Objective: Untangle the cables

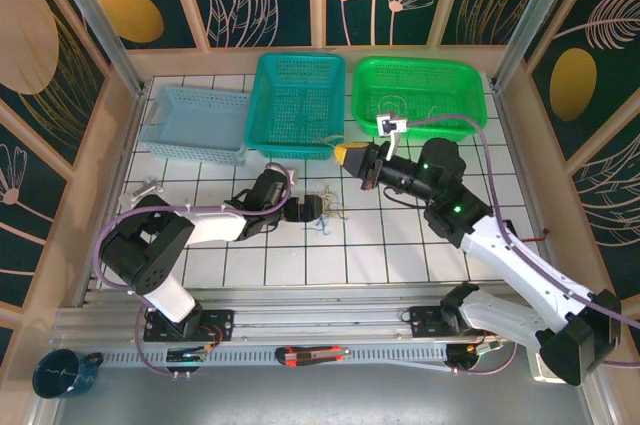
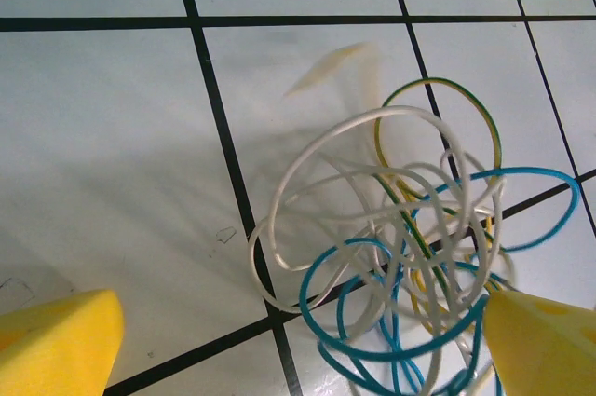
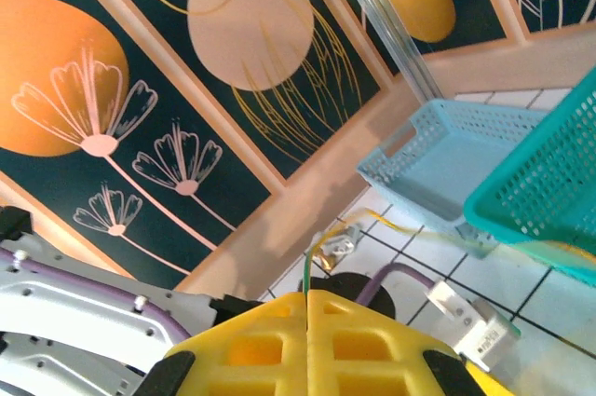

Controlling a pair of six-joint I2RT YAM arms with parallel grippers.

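While hovering low over tiled table (image 1: 400,255), spreads left gripper (image 2: 298,349) wide, gripping nothing | clamps right gripper (image 3: 307,307) closed, pinching thin green-yellow wire (image 3: 305,277) | finds looped cables (image 2: 400,256) on tile between left fingertips (image 2: 56,345), touching one tip.

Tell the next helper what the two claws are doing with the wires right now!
Left claw: open, one finger on each side of the cables.
Right claw: shut, a thin yellow-green cable pinched between its tips.
Cables: white, blue and yellow-green loops tangled on the tiled table.
Done: some cables already lie apart in the green basket.
Left to do: pull each cable out of the knot.
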